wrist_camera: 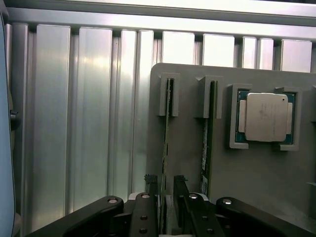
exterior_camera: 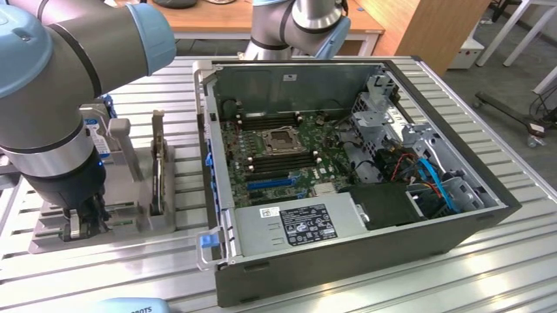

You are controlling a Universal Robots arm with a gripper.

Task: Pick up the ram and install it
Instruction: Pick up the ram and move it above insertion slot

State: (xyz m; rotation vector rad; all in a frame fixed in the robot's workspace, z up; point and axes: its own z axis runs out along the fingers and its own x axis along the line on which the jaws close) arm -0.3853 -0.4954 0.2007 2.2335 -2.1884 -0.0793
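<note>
Two thin boards stand on edge side by side. The ram (wrist_camera: 166,143) is the one the gripper (wrist_camera: 165,185) straddles, seated in the end notches of the grey holder (wrist_camera: 190,158). The fingertips (wrist_camera: 151,181) sit apart, one on each side of the ram, with a sliver of dark gap on both sides, so nothing looks clamped yet.

Just beside the ram stands the second stick (wrist_camera: 209,133), and beyond it a square processor chip (wrist_camera: 266,117) lies flat in its own pocket. The holder rests on the slatted table (exterior_camera: 174,274), at the exterior view's left of the open computer case (exterior_camera: 348,261). The case's motherboard (exterior_camera: 278,147) is well apart from the ram.

To my eye the risk is in the squeeze. If the fingers are off-centre, one pad lands first and tips the ram in its notches, and it could then bind or scrape on the way up. The finger between the two boards has little room and might nudge the second stick. A weak pinch on so thin an edge could let the ram twist, and a crooked ram would not meet a socket squarely.
</note>
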